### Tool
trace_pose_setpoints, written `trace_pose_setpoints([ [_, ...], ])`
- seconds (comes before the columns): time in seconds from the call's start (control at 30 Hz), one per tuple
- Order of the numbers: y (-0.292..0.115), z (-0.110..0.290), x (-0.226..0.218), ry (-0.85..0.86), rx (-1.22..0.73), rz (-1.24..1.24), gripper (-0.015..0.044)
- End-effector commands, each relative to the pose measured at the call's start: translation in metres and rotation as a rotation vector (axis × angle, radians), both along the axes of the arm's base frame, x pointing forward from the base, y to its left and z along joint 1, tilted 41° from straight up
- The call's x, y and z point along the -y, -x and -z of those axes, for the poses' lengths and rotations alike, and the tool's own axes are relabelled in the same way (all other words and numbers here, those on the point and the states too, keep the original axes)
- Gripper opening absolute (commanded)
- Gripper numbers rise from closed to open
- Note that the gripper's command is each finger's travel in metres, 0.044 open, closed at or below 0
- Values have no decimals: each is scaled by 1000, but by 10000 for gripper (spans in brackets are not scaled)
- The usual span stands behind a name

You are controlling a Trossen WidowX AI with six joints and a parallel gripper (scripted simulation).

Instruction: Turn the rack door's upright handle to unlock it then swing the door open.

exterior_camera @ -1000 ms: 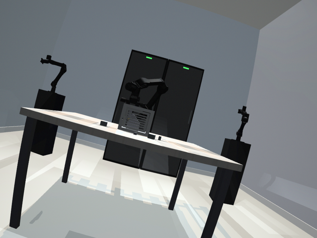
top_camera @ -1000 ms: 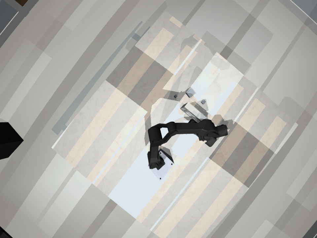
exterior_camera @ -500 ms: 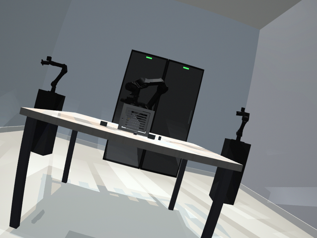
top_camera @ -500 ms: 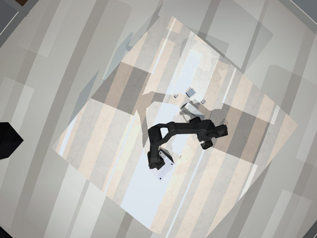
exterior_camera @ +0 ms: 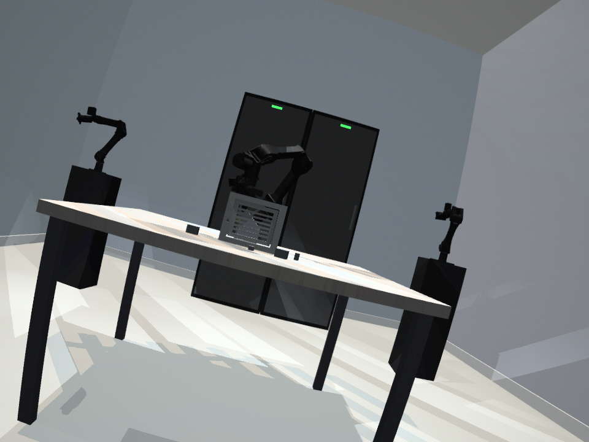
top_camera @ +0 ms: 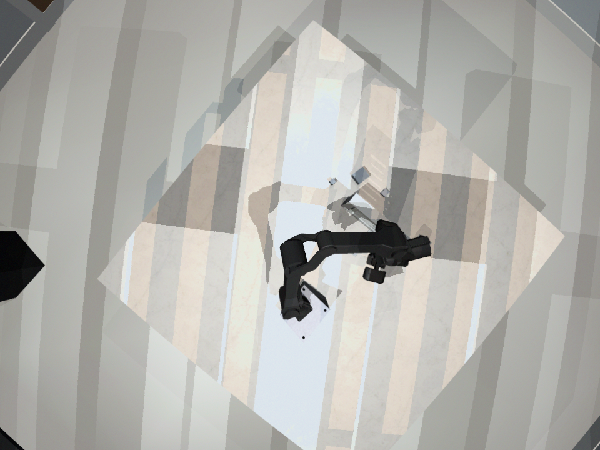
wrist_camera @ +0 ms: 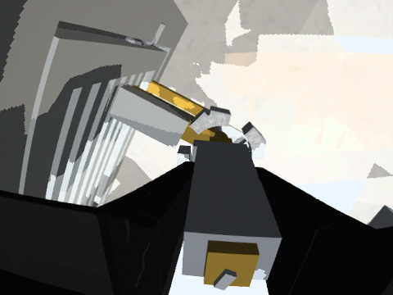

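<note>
My gripper (wrist_camera: 222, 175) is shut on the upright handle (wrist_camera: 233, 192), a dark block with a grey end and gold inset in the wrist view. The handle is turned well away from the line of the grey bracket (wrist_camera: 149, 115) that joins it to the slatted door (wrist_camera: 94, 55). Curved metal pieces surround the handle's far end. The door seems to lie in its grey frame (wrist_camera: 102, 16) (exterior_camera: 281, 223); I cannot tell whether it stands slightly open. The arm hides the fingers and handle in the top view, and the rack mostly hides them in the exterior view.
Small blocks (top_camera: 360, 174) (top_camera: 332, 180) (top_camera: 384, 192) stand behind the rack on the table (top_camera: 194, 334). Dark blocks (exterior_camera: 192, 229) (exterior_camera: 281, 253) also show in the exterior view. The arm's base plate (top_camera: 308, 322) is on the door side. Other arms stand on pedestals beyond the table.
</note>
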State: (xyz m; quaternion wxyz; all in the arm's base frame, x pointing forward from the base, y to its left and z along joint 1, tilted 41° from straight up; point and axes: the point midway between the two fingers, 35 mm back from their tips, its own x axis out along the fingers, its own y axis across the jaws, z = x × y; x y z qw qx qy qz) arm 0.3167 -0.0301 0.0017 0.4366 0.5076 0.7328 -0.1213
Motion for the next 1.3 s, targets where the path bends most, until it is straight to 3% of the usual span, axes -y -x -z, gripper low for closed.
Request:
trace_pose_setpoints([
  [0.0,1,0,-1,13,-102,121,18],
  [0.4,1,0,-1,73,-474,564,18],
  [0.67,1,0,-1,77,-495,589,18],
  [1.0,1,0,-1,77,-495,589,280],
  [1.27,1,0,-1,49,-321,382,290],
])
